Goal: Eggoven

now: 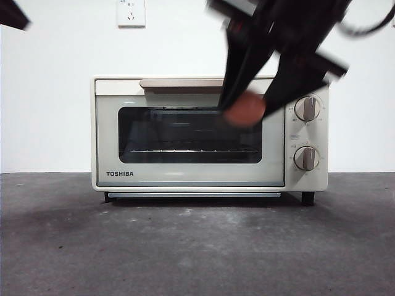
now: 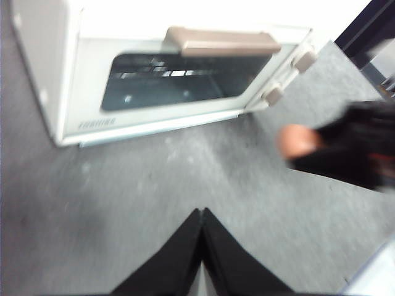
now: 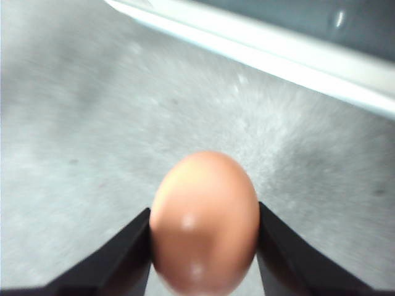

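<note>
Reddish-brown and smooth, the egg [image 3: 203, 222] sits clamped between the right tool's [image 3: 203, 246] two black jaws, held in the air above the grey speckled surface [image 1: 185, 246]. In the front view it hangs at upper right of centre, before the oven's [image 1: 185, 176] closed dark glass door. The left tool [image 2: 202, 246], jaws pressed together and empty, hovers over the surface.
</note>
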### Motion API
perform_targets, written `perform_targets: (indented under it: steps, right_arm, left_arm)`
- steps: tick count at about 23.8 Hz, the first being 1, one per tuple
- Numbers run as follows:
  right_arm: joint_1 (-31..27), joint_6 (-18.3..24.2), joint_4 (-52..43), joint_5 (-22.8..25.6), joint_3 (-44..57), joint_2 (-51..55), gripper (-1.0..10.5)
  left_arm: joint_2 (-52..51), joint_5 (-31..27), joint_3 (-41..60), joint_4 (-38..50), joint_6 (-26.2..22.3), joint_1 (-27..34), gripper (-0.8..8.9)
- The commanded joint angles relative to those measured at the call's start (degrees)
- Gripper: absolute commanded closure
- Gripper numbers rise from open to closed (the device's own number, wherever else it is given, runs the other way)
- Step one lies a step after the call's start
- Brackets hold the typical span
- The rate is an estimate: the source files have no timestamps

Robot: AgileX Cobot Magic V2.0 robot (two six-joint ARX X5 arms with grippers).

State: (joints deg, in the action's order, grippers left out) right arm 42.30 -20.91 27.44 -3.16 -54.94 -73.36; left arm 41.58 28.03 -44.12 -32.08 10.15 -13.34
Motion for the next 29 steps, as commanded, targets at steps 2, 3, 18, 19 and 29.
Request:
perform_targets:
  steps: [2,3,18,19,29]
  right_arm:
    - [0.7,2.19,4.04,1.05,-0.9,7.91,9.4]
    - [0.7,2.34,5.77,2.51,-0.9,10.43,9.4]
    - [0.7,3.69,17.07,8.2,-0.9,23.8,9.4]
    - [0.7,3.69,17.2,8.31,-0.9,24.11,9.4]
    - [0.7,3.78,17.75,9.64,-0.9,24.92,9.4]
  left_arm:
    - [6.51,-4.66,-1.75,9.64,2.71,-5.6,8.06]
    - [9.18,-6.29,-2.49,12.26,2.8,-7.26,8.06]
    - [37.33,-11.8,-20.59,21.44,-0.94,-12.74,8.06]
    - [38.6,-11.8,-21.46,21.4,-1.16,-12.94,8.06]
    - [45.22,-14.64,-23.93,22.25,-3.04,-14.95,8.06]
